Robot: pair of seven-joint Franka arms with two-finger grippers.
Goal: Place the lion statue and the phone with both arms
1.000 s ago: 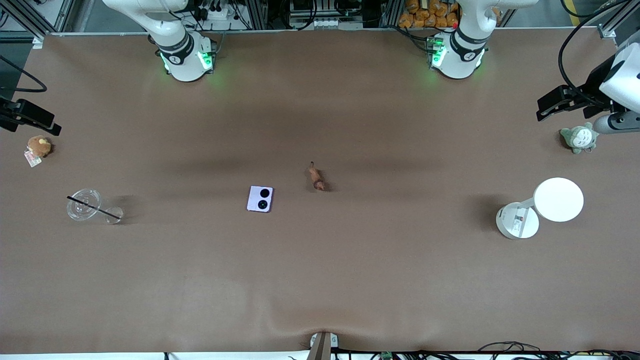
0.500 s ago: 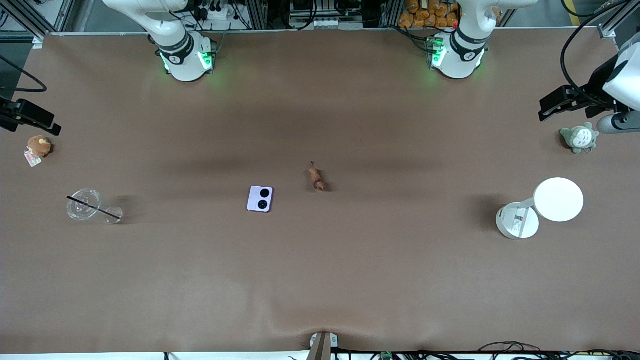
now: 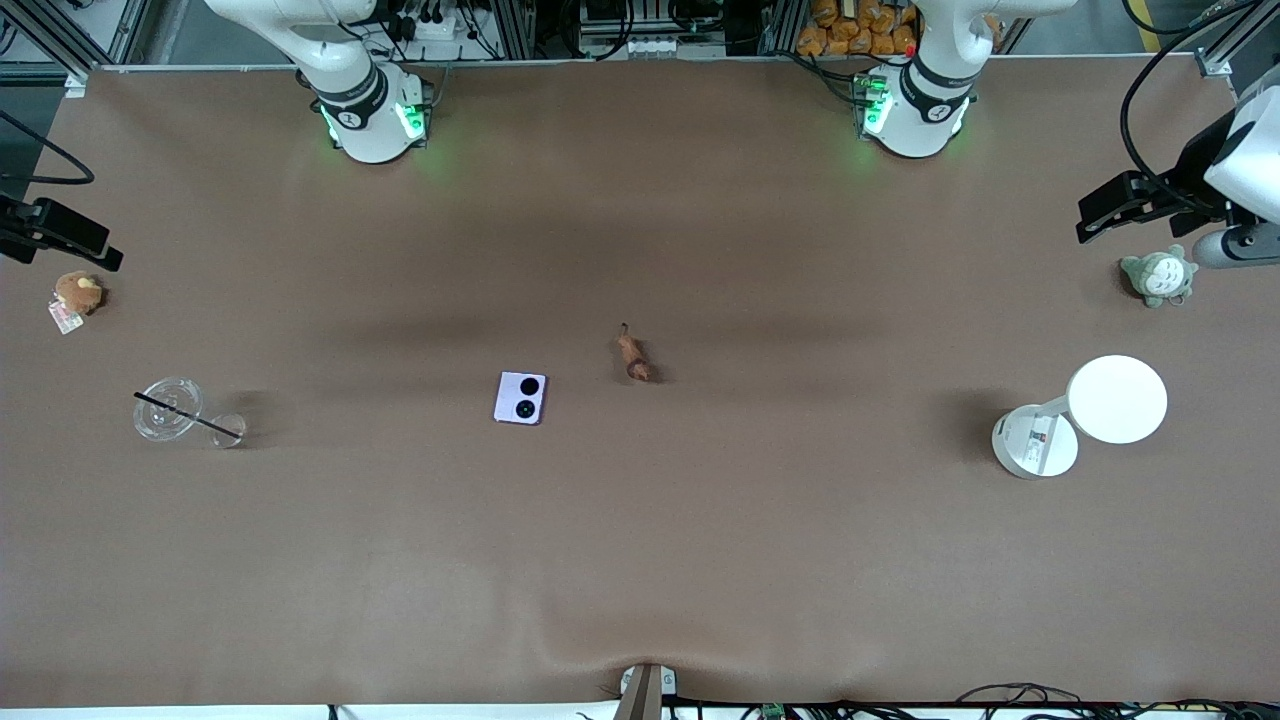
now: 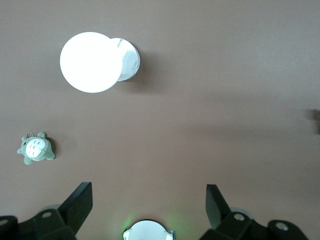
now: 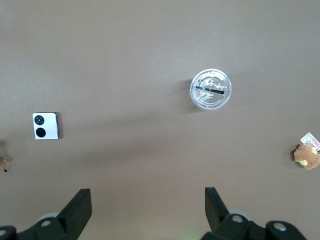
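Lion (image 3: 633,357) lies mid-table, long axis running toward bases, thin tail end pointing at them, head end nearer front camera. Phone (image 3: 521,397) flat just beside it, toward right arm's end, slightly nearer camera. You have neither gripped. Left gripper (image 4: 149,205) hangs high over its own end, above grey-green plush (image 3: 1158,276) and lamp (image 3: 1085,415); jaws wide, empty; lion well apart. Right gripper (image 5: 148,206) high over its end near cup (image 3: 168,408) and brown plush (image 3: 76,292); jaws wide, empty. Judgement: send right arm to phone, left to lion, jaws across its narrow body.
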